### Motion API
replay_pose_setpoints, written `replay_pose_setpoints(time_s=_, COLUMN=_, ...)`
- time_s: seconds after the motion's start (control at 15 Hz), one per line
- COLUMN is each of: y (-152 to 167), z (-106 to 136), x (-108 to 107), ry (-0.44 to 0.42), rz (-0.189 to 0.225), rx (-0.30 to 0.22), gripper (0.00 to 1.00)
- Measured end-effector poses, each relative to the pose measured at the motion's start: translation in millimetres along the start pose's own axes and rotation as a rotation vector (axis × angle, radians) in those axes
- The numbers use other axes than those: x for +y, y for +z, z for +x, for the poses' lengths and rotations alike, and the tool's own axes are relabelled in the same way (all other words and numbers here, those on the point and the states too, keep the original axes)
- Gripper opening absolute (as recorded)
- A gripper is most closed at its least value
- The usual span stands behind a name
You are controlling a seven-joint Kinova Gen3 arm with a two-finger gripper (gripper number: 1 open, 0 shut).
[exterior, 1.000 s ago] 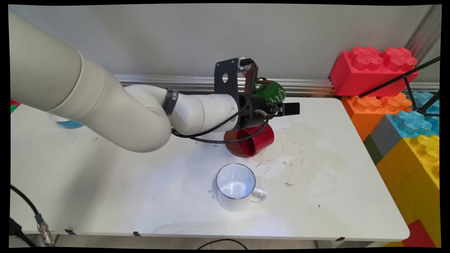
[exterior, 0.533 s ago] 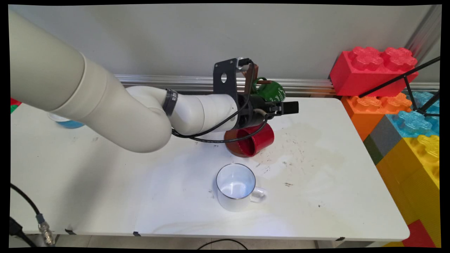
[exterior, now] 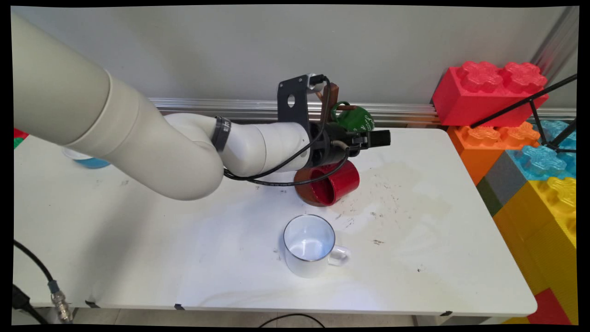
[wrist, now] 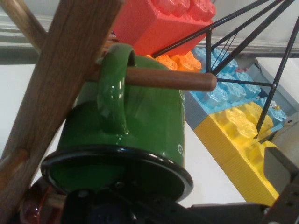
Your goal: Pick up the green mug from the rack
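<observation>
A plain grey-white wall point(exterior: 221, 50) fills the top of the frame, with a ribbed aluminium rail point(exterior: 405, 112) running along its foot. Below it the white worktop point(exterior: 138, 240) spans the middle, scuffed and stained with dark specks toward the centre right. At the right edge stands a stack of giant toy bricks point(exterior: 530, 152): red uppermost, then orange, blue and yellow. Thin black tripod legs point(exterior: 539, 99) cross in front of them

You've got a green mug point(wrist: 140, 121) hanging by its handle on a wooden peg point(wrist: 163, 78) of the mug rack point(wrist: 51, 93), rim tilted down toward the hand camera; in the main view it sits at the table's far edge, just behind the gripper point(exterior: 380, 137).
</observation>
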Motion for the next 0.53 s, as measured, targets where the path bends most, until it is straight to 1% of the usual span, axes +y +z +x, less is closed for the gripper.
replay_pose_setpoints(time_s=0.2, y=-1.6, z=0.5, x=-1.9, ry=-0.002, rz=0.003, rx=0.003, gripper=1.0)
replay_pose_setpoints(time_s=0.27, y=-2.1, z=0.8, x=-2.7, ry=-0.003, rz=0.005, rx=0.004, gripper=0.0)
replay_pose_setpoints(time_s=0.53, y=-3.7, z=1.1, x=-5.8, ry=-0.007, rz=0.009, rx=0.005, gripper=0.0)
